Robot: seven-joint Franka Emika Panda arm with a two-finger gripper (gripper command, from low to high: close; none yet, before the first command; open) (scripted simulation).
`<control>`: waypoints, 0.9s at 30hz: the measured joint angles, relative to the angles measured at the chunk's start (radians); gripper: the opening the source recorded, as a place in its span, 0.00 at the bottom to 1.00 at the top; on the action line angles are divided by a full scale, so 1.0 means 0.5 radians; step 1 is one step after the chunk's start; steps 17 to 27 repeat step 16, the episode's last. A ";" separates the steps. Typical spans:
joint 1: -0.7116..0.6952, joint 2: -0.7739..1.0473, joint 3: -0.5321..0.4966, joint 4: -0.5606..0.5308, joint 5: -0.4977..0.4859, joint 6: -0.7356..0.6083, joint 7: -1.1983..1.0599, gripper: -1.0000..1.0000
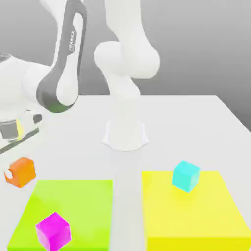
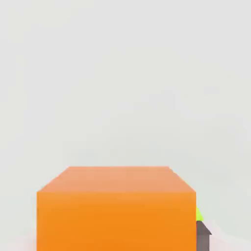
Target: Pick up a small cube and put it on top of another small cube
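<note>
Pinching the small orange cube [image 1: 20, 172] between the fingers [image 2: 203, 234], with one dark fingertip showing just beside the cube's side face in the hand view and the block sitting close under the camera [image 2: 116, 208]. Holding that cube at the exterior view's left edge, just beyond the far left corner of the lime green mat [image 1: 73, 206]; cannot tell whether it is touching the worktop [image 1: 191, 127] or hanging just above it. Reaching across with the white Panda arm [image 1: 61, 73], bent over from its round base [image 1: 125, 135] at the middle of the white worktop toward the exterior view's left.

Resting near the front left part of the lime green mat: the magenta cube [image 1: 53, 231], upright and well apart from the orange one. Sitting on the far edge of the yellow mat [image 1: 196, 215], at the exterior view's right: the cyan cube [image 1: 186, 176], turned slightly so that one corner is facing forward. Lying side by side, the two mats, with a bare strip of worktop between them.
</note>
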 joint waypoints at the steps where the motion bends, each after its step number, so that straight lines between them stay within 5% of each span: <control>1: 0.053 0.009 0.037 0.072 -0.006 -0.063 -0.034 0.00; 5: 0.261 0.042 0.186 0.360 -0.027 -0.311 -0.171 0.00; 9: 0.297 0.258 0.192 0.385 -0.087 -0.121 -0.163 0.00; 10: 0.301 0.294 0.189 0.380 -0.096 -0.081 -0.158 1.00; 27: 0.303 0.312 0.187 0.378 -0.101 -0.063 -0.155 1.00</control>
